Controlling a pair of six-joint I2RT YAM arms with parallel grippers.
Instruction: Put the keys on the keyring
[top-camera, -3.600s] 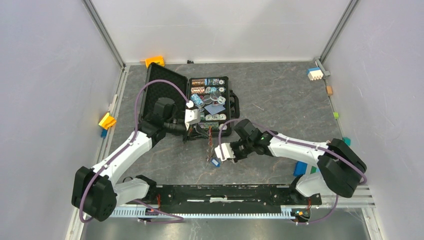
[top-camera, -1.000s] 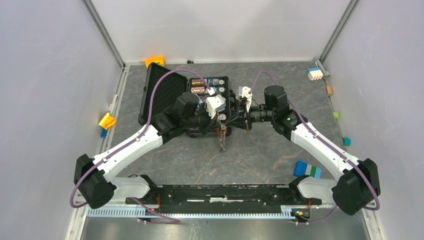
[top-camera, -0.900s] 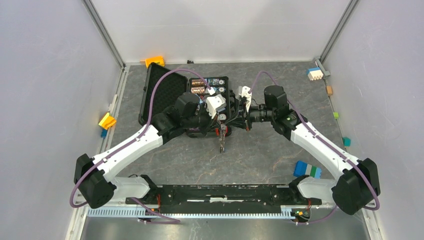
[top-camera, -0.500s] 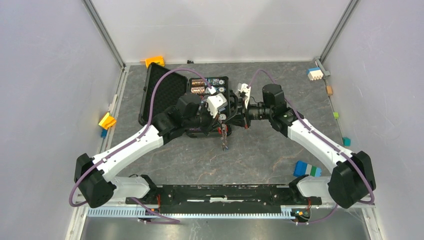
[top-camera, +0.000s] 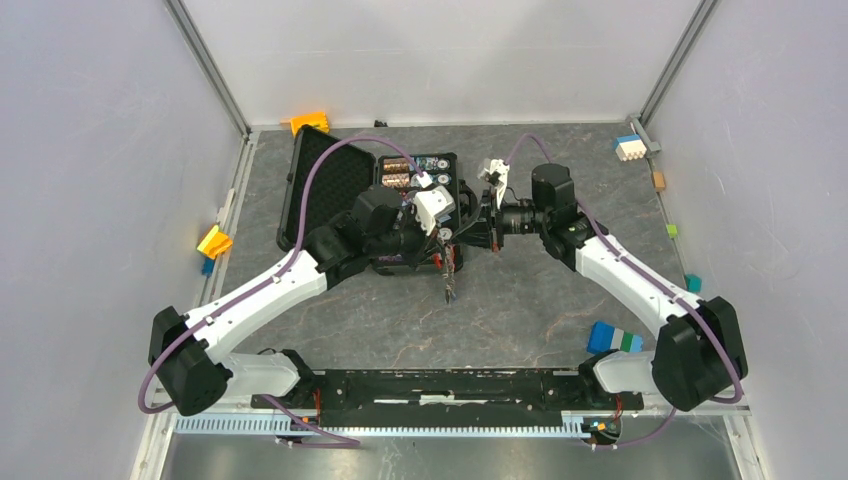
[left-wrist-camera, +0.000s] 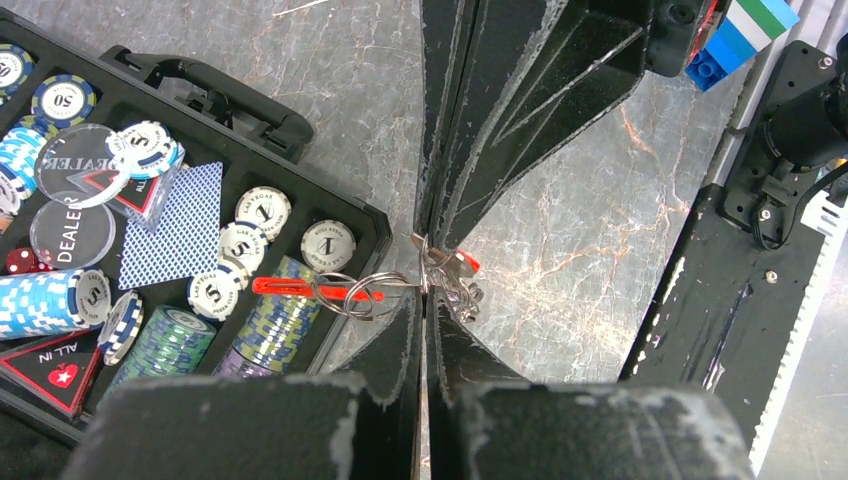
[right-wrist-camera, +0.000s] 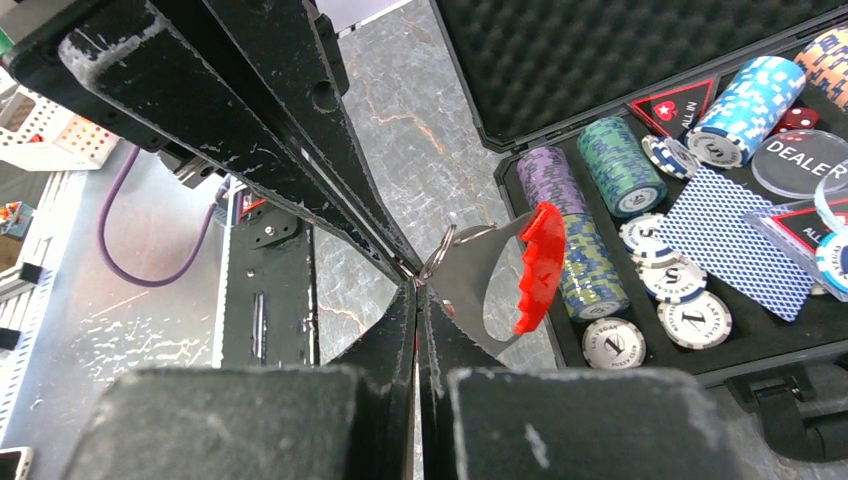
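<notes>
the two arms reach in from either side and meet tip to tip by the near right corner of the open black case (top-camera: 330, 190), raised above the grey marbled table (top-camera: 520, 300). the left gripper (left-wrist-camera: 424, 298) has its jaws pressed together, nipping the keyring (left-wrist-camera: 335, 291) at its thin silvery ring, so the keyring hangs in the air between the two grippers rather than lying on anything. in the left wrist view its long red tag (left-wrist-camera: 285, 287) sticks out sideways from the ring, across the stacked poker chips (left-wrist-camera: 265, 325) in the case below. the right gripper (right-wrist-camera: 416, 288) also has its jaws squeezed tight, its tips touching the left gripper's tips at the same spot. a red-headed key (left-wrist-camera: 462, 263) sits right against them on the side away from the tag, with a small bunch of silvery metal bits just beside it, and i cannot tell whether the right tips pinch that key or the ring wire itself. from the right wrist, a flat silvery piece with a red edge and a loop of the ring stand out just beside the fingertips, over the chips. in the top view the bunch dangles as a thin dark strand below where the grippers meet, too small to pick apart. the case also holds blue-backed cards (left-wrist-camera: 185, 225) and a clear dealer button (left-wrist-camera: 70, 232); a blue, green and white block (top-camera: 613, 338) lies on the table near the right arm's base
</notes>
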